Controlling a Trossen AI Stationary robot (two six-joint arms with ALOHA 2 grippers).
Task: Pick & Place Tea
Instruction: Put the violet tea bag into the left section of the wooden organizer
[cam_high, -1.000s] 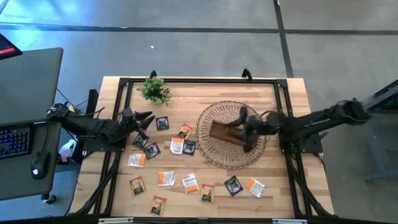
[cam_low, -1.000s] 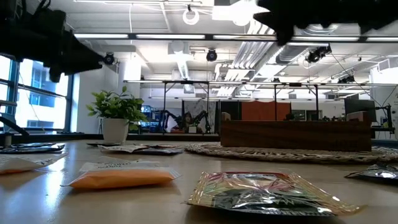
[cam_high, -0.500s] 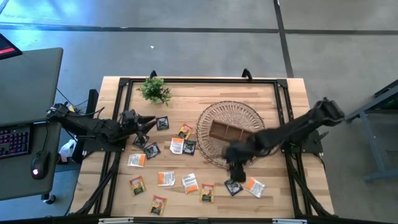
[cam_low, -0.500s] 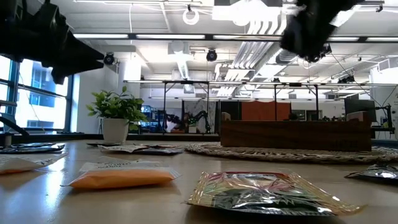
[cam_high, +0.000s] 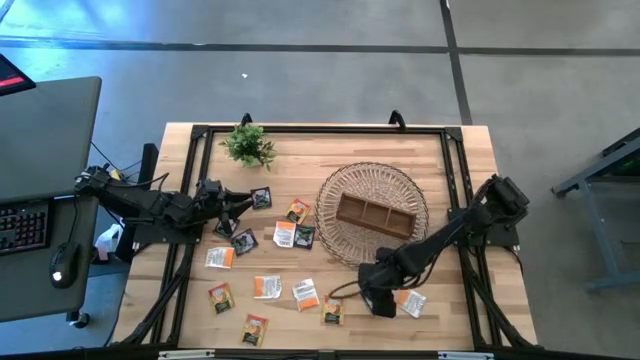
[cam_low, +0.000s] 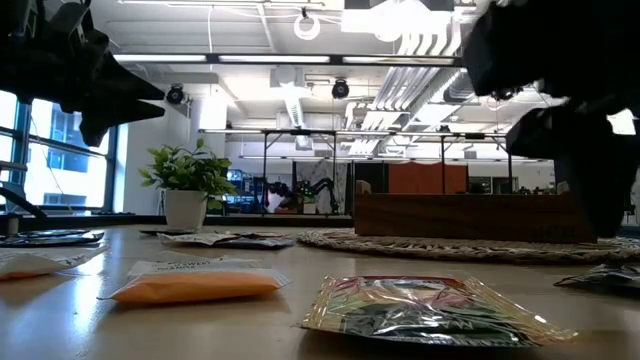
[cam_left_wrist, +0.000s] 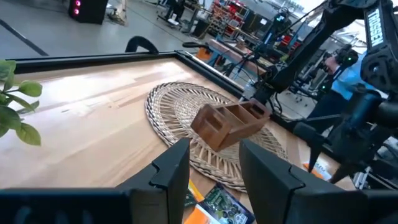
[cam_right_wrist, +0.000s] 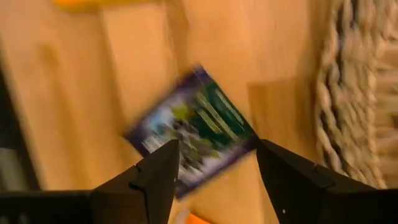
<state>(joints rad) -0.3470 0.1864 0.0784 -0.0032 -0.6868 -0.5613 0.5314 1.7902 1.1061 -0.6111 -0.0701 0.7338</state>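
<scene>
Bench (cam_high: 420, 150): pale wood, black frame at the edges, carrying everything listed below.

Wicker basket (cam_high: 345, 190): flat woven round, right of centre. It serves as a mat for the wooden tray (cam_high: 374, 214), a brown three-compartment box set on its middle, probably the drop point for the tea.

Tea packets (cam_high: 267, 287): small flat squares, black, orange or white with orange, scattered loose on the bare wood left of and in front of the basket. None can be seen in the tray from above. The spread suggests each is meant to be picked singly.

Black packet (cam_right_wrist: 193, 127): lies flat on the bench just outside the basket's front rim, beside an orange-and-white packet (cam_high: 410, 300). It appears to be the present target.

Right gripper (cam_right_wrist: 214, 177): reaches low over the front of the bench, directly above the black packet, fingers spread apart with the packet framed between them and nothing held. The wide stance suits a straddling descent onto a thin, flat item.

Left gripper (cam_left_wrist: 214, 180): hovers over the packets on the left of the bench, released and empty, pointed toward the basket; apparently waiting.

Plant (cam_high: 249, 145): small green, at the far left of the bench, clear of the work.
</scene>
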